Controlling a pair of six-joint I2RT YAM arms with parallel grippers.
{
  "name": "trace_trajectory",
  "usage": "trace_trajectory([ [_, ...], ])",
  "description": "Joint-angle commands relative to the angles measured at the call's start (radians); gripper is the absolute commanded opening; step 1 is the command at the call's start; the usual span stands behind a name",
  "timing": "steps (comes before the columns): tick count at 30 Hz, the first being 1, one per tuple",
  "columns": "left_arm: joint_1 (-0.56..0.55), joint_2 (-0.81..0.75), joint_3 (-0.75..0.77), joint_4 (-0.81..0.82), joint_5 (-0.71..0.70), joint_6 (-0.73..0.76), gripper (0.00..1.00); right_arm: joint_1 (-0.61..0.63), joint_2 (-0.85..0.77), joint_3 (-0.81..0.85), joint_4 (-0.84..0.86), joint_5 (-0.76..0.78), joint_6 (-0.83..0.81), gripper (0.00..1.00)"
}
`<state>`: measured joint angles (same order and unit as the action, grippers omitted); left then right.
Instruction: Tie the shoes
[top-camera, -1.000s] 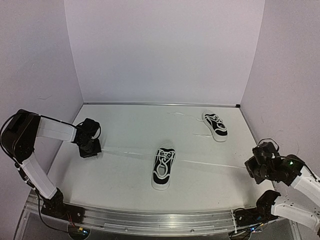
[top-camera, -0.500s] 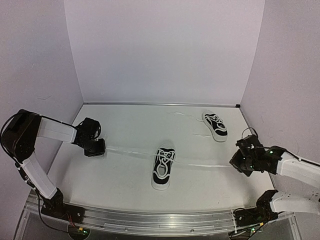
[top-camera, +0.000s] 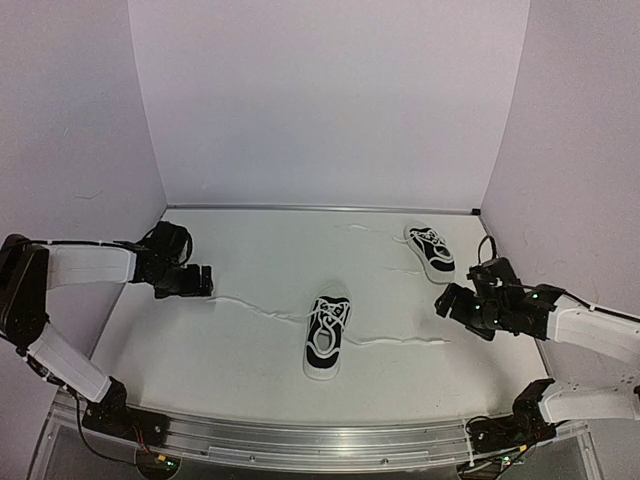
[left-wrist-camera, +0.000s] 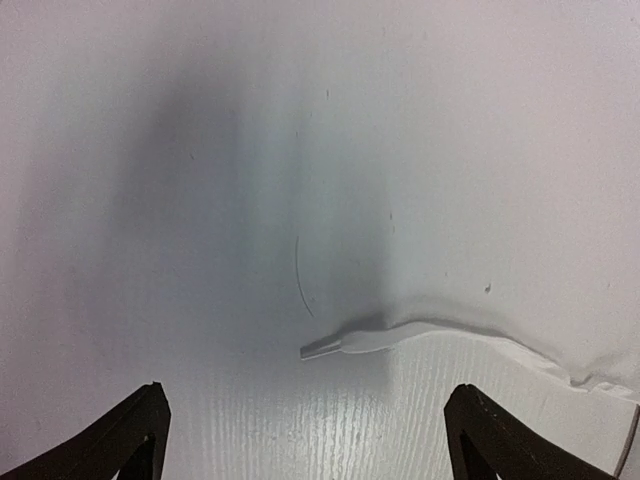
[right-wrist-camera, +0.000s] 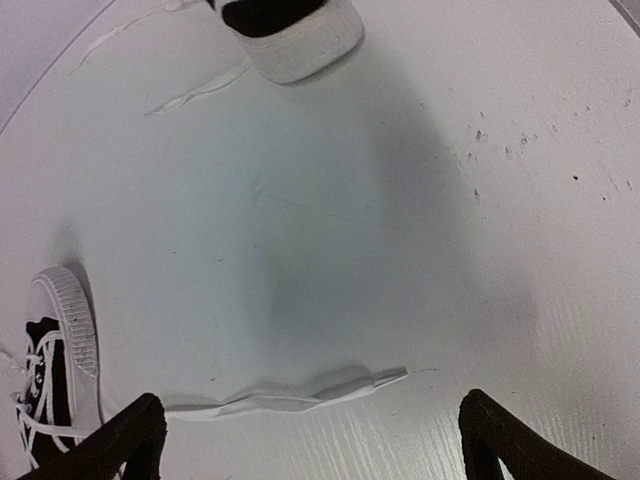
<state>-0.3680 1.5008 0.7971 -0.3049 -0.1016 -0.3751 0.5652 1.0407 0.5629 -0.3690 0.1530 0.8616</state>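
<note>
While both grippers gape wide and hold nothing, the left gripper (top-camera: 205, 281) hovers low over the left lace end (left-wrist-camera: 325, 348) and the right gripper (top-camera: 444, 301) over the right lace end (right-wrist-camera: 385, 377). Both ends lie flat on the table (top-camera: 250, 240). The near shoe (top-camera: 327, 335) sits mid-table, its laces trailing out to either side. The far shoe (top-camera: 430, 250) lies at the back right.
</note>
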Motion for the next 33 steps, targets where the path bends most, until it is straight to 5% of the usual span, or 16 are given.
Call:
trace_trajectory([
  [1, -0.033, -0.112, 0.069, -0.015, -0.098, 0.125, 1.0, -0.005, -0.071, 0.059, 0.092, -0.038, -0.142, 0.98],
  [6, -0.128, -0.12, 0.157, 0.029, -0.164, 0.206, 0.99, -0.005, -0.03, 0.154, 0.173, -0.093, -0.324, 0.98],
  [12, -0.164, -0.071, 0.283, 0.064, -0.145, 0.245, 0.99, -0.005, 0.207, 0.374, 0.234, -0.207, -0.497, 0.98],
  [17, -0.163, 0.008, 0.383, 0.057, -0.005, 0.347, 1.0, -0.005, 0.398, 0.515, 0.238, -0.412, -0.589, 0.98],
  [22, -0.181, -0.011, 0.272, 0.164, 0.274, 0.52, 1.0, -0.005, 0.454, 0.535, 0.263, -0.494, -0.601, 0.98],
  [33, -0.313, 0.247, 0.36, -0.088, 0.342, 0.947, 0.9, -0.005, 0.485, 0.472, 0.339, -0.584, -0.567, 0.98],
])
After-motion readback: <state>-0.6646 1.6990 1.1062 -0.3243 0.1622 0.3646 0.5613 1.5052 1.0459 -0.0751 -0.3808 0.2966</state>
